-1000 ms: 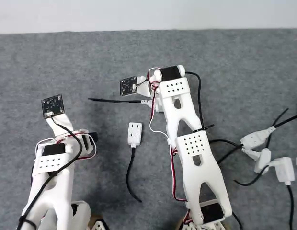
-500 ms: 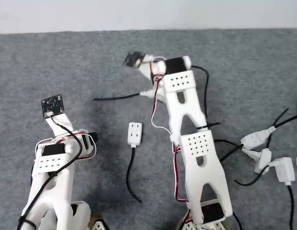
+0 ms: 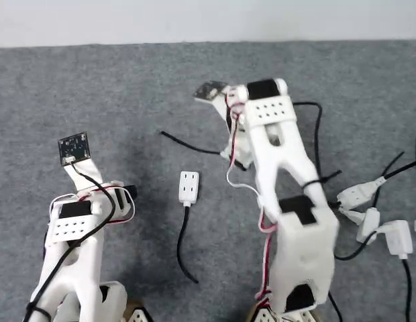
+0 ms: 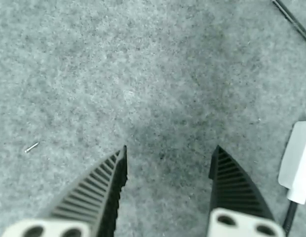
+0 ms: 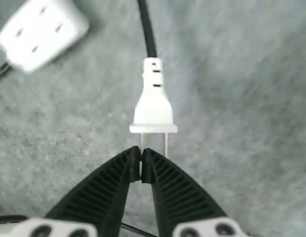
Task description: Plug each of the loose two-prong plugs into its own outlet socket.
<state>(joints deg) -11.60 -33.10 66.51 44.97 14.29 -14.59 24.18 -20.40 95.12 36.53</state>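
Observation:
A white two-prong plug (image 5: 154, 106) on a black cord (image 3: 188, 143) hangs over the grey carpet. My right gripper (image 5: 141, 160) is shut on one of its prongs, and the other prong sticks out free beside the fingertips. A white outlet socket (image 5: 40, 30) lies close by on the carpet; in the high view this socket (image 3: 188, 187) sits between the two arms with its cord trailing toward the front. My left gripper (image 4: 170, 150) is open just above bare carpet, with the socket's end (image 4: 297, 160) off to one side.
Several more white plugs and sockets (image 3: 372, 218) with black cords lie tangled at the right edge. The carpet ends at a pale wall (image 3: 194, 20) along the back.
The right arm has swung to the right and upward, dragging the plug's cord with it. The left arm and the middle socket have stayed put.

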